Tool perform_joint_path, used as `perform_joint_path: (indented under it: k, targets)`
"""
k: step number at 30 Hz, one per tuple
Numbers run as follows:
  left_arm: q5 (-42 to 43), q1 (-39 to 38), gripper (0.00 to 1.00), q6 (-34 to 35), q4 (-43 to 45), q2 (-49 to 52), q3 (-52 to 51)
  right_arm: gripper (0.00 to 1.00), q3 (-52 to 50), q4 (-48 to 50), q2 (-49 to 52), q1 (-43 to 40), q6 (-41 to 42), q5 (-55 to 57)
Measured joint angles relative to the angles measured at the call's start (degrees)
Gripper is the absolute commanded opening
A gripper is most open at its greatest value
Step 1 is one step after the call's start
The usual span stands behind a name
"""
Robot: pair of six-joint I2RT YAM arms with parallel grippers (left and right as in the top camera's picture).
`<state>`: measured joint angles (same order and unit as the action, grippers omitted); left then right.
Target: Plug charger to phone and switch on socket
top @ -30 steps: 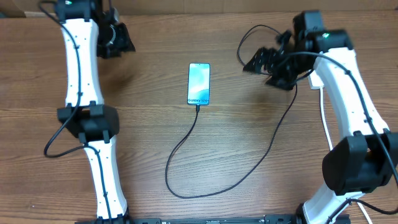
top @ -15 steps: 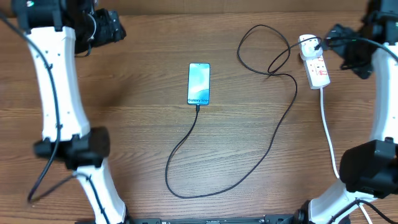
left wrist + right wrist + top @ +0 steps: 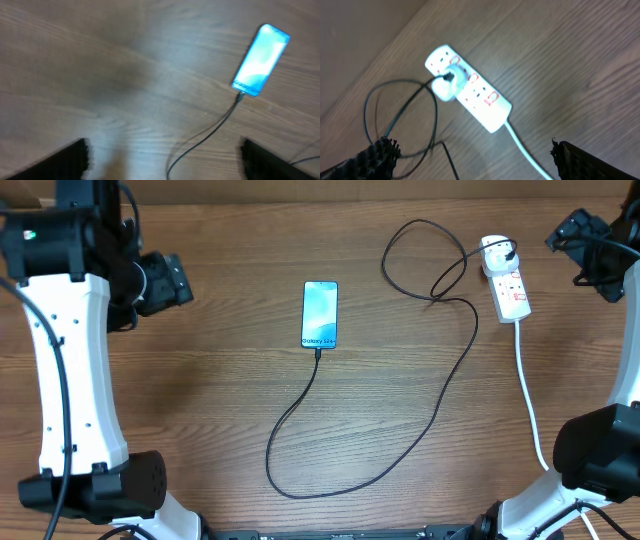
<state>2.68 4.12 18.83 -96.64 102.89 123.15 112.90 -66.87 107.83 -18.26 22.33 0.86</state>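
Observation:
The phone [image 3: 320, 314] lies face up mid-table with its screen lit, and shows at the upper right of the left wrist view [image 3: 261, 60]. The charger [image 3: 447, 393], a thin black cable, has its tip at the phone's lower end and loops right to the socket [image 3: 508, 282]. The socket [image 3: 470, 90] is a white strip with red marks, and the cable's plug end [image 3: 445, 85] sits in it. My left gripper [image 3: 178, 280] is open, far left of the phone. My right gripper [image 3: 570, 255] is open, right of the socket. Both [image 3: 165, 167] [image 3: 475, 160] hold nothing.
The socket's thick white cord [image 3: 530, 400] runs down the right side toward the table's front edge. The charger [image 3: 210, 135] sweeps a wide loop across the front middle. Bare wood lies between my left gripper and the phone.
My right gripper has pulled away from over the socket to the right, uncovering it. My left arm has swung outward and its gripper has opened wider. Phone and cable have not moved.

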Motion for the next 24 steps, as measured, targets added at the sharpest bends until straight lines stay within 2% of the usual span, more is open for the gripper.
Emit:
perform_joint_path:
  k: [8,15,24]
  targets:
    - [-1.95,0.00,1.00,0.81,1.53,0.09,-7.87,1.00,-6.23,10.56,0.00,-0.02,0.00,2.62]
    - [-2.12,0.00,1.00,0.81,3.52,0.09,-9.18,1.00,-13.33,23.56,0.02,-0.02,0.13,3.56]
    - [-2.12,0.00,1.00,0.81,3.65,0.09,-9.20,1.00,-16.76,26.23,6.56,-0.02,-2.25,3.93]
